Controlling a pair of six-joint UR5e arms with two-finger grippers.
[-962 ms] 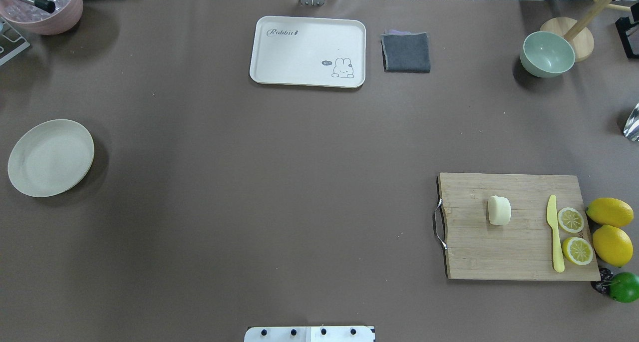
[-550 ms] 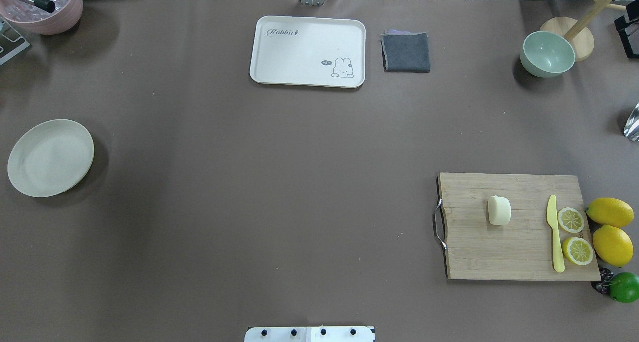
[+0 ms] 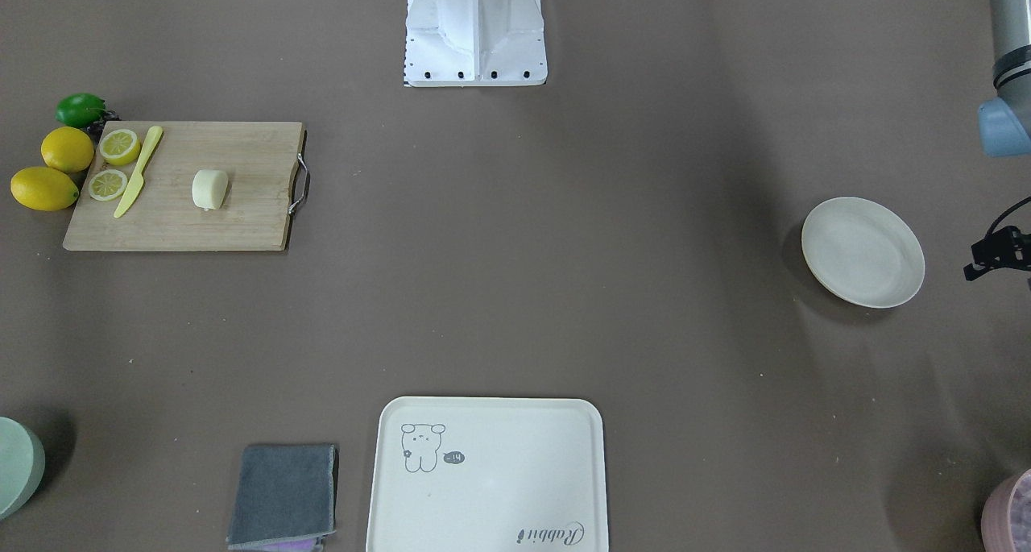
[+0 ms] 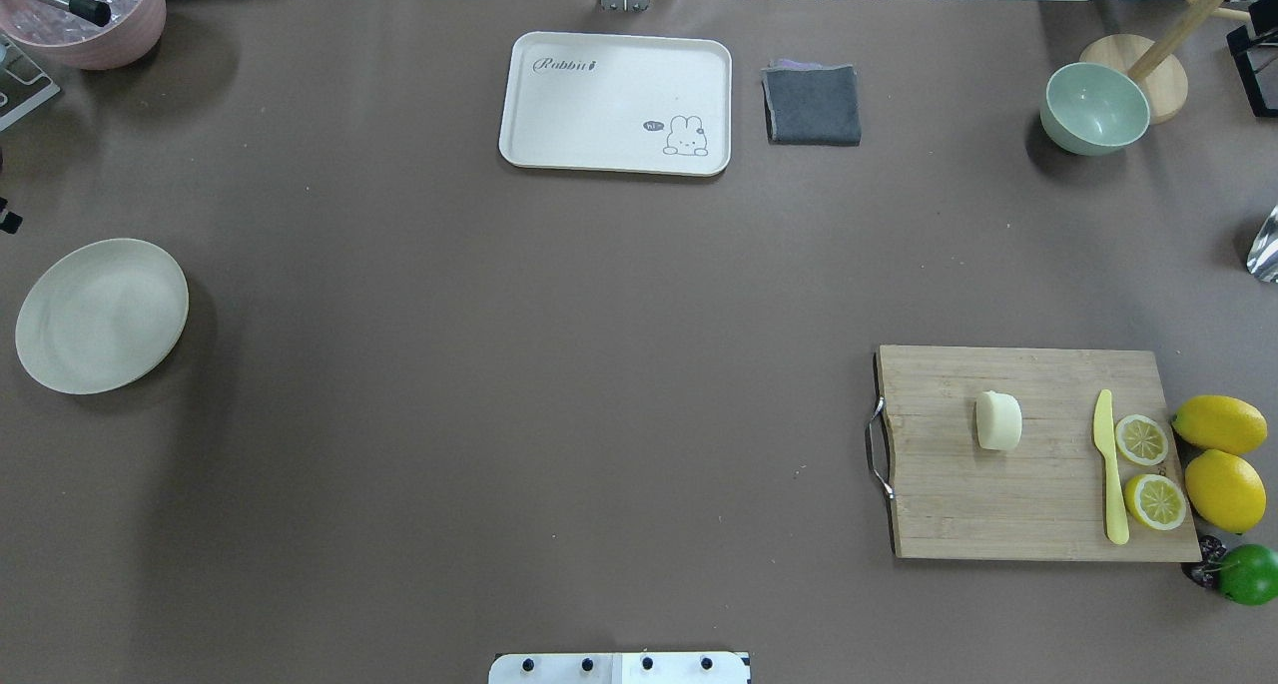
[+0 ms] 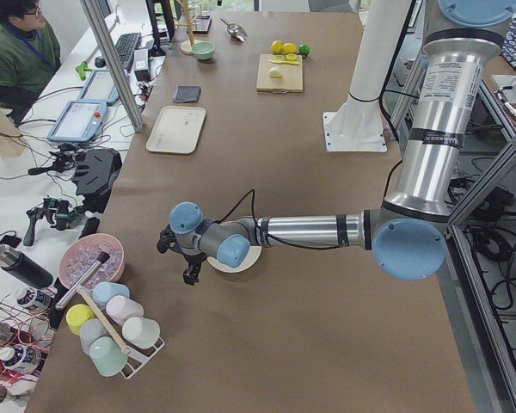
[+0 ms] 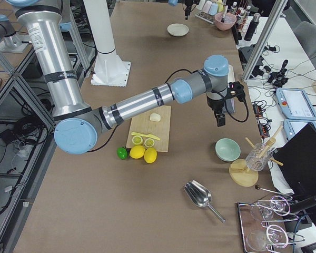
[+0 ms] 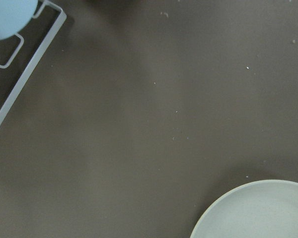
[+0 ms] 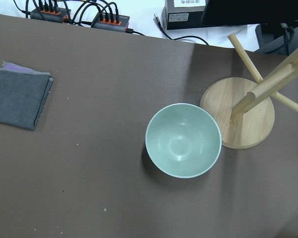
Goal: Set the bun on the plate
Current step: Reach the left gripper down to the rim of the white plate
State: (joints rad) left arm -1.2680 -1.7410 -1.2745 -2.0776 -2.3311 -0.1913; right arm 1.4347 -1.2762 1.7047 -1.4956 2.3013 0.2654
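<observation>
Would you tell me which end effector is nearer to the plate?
Left. The left end effector hangs beside the plate; the right end effector is far off, near the green bowl.

Left arm, right arm both outstretched horizontally, jaws open.

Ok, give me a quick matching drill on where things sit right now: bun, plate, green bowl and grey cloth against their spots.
Things:
1. bun
2. plate
3. pale green bowl
4. grey folded cloth

Places:
A. beside the rabbit tray
B. on the wooden cutting board
C. next to the round wooden stand base
D. alone on the bare table, at the robot's left end

Pairs: 1-B; 2-D; 3-C; 4-A
</observation>
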